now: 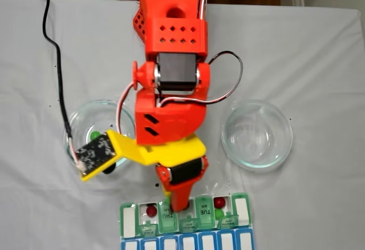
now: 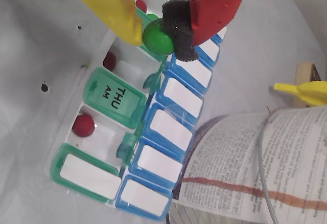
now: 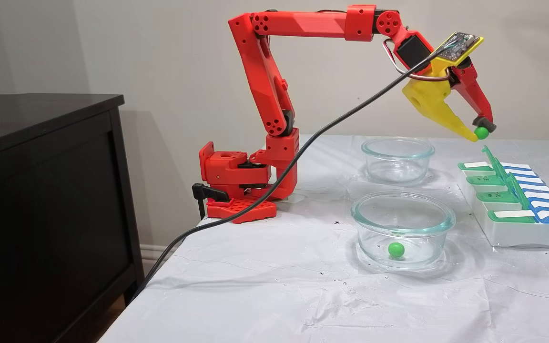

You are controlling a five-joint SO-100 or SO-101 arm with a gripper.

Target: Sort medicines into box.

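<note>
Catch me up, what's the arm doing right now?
The pincer grips a green ball between its yellow and red fingers, held in the air above the weekly pill organiser. Red balls already sit in open compartments. Another green ball waits in the nearer glass dish in a fixed view.

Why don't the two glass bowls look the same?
In a fixed view from the side, the nearer bowl has one green ball lying in it, while the farther bowl looks empty. The nearer bowl stands closer to the table's front edge, the farther one closer to the wall. Both are round, clear glass and upright.
</note>
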